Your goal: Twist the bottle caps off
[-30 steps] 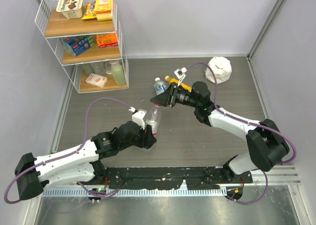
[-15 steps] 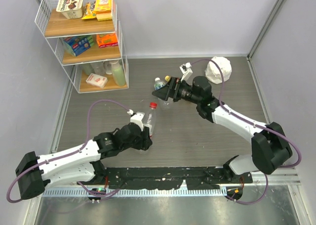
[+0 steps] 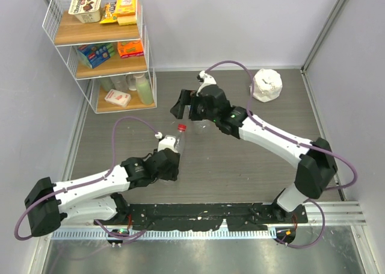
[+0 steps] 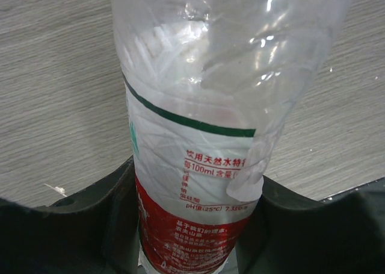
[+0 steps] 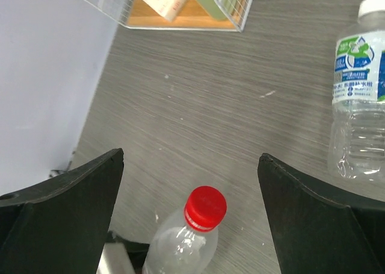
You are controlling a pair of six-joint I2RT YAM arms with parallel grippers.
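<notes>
Your left fingers are clamped on either side of the clear plastic bottle with the red label, and its round red screw cap is on the neck. Your right fingers stand wide apart, holding nothing, clear of that cap. Nearby, a second clear bottle with a blue-white label stands white-capped on the grey wood-grain counter.
</notes>
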